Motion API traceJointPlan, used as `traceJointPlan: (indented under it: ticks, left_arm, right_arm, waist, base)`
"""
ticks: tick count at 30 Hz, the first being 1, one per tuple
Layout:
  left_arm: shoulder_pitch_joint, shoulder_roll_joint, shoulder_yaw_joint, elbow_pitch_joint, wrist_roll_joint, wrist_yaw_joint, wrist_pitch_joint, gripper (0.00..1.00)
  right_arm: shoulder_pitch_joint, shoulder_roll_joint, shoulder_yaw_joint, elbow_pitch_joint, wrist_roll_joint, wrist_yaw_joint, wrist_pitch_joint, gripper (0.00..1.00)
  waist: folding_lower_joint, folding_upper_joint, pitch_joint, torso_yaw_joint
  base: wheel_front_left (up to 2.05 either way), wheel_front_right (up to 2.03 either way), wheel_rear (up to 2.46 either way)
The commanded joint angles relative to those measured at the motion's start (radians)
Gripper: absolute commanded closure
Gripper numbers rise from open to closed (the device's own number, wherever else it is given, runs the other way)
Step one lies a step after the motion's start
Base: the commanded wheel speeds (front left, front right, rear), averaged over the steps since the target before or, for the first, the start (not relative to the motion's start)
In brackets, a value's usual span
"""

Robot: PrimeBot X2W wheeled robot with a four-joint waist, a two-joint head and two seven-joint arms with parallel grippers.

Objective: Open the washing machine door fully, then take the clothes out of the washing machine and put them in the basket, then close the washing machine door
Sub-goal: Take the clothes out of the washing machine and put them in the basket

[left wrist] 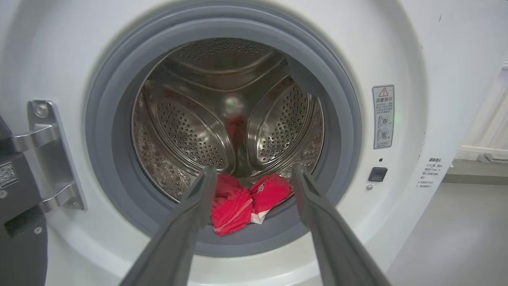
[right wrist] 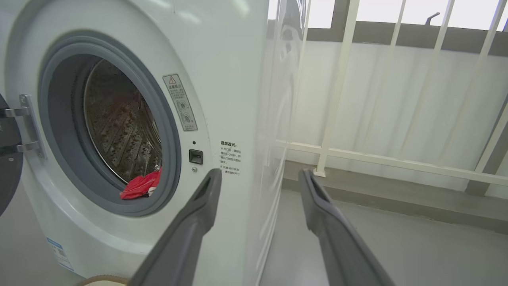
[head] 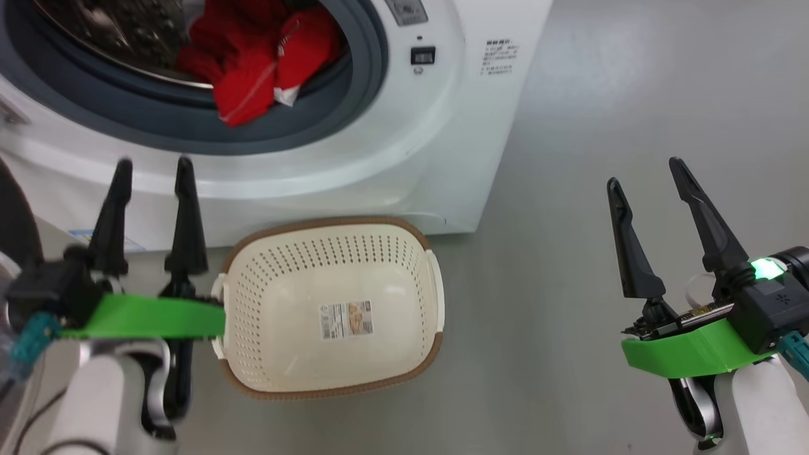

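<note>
Two wide: left claw (head: 154, 160), right claw (head: 643, 170); clothes (left wrist: 242, 200) beyond left claw, untouched

Left end effector (head: 153, 162) spread wide, right end effector (head: 645, 172) likewise, both empty

Note that the washing machine (head: 404, 158) is white, with a grey rubber ring (left wrist: 99, 119) and a bare steel drum (left wrist: 190, 135) patterned with rows of small holes. The washing machine door (right wrist: 7, 171) is black. The clothes (head: 253, 69) are bright red with thin white stitching and a white corner. You will find the basket (head: 278, 265) cream, its walls perforated in an even dot grid, its rim brown and woven-looking. The fingers (head: 186, 221) of the left gripper (head: 153, 163) and right gripper (head: 644, 172) are black; each wrist carries a bright green band (head: 145, 316). The floor (head: 569, 189) is plain grey.
</note>
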Motion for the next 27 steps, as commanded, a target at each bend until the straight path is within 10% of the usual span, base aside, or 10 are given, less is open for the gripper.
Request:
traceJointPlan:
  ticks: [1, 27]
  left_arm:
    - [-0.077, 0.026, 0.022, 0.011, -0.002, -0.024, -0.009, 0.00]
    - [-0.646, 0.079, 0.013, 0.505, -0.024, -0.084, 0.000, 0.00]
  right_arm:
    - [-0.031, -0.005, 0.020, -0.034, -0.004, 0.006, -0.006, 0.00]
    - [-0.117, -0.015, 0.020, -0.095, -0.002, 0.006, -0.006, 0.00]
  waist:
    - [0.0000, 0.0000, 0.080, -0.017]
    - [0.0000, 0.0000, 0.291, -0.086]
  base:
    - [0.00, 0.00, 0.00]
    - [0.00, 0.00, 0.00]
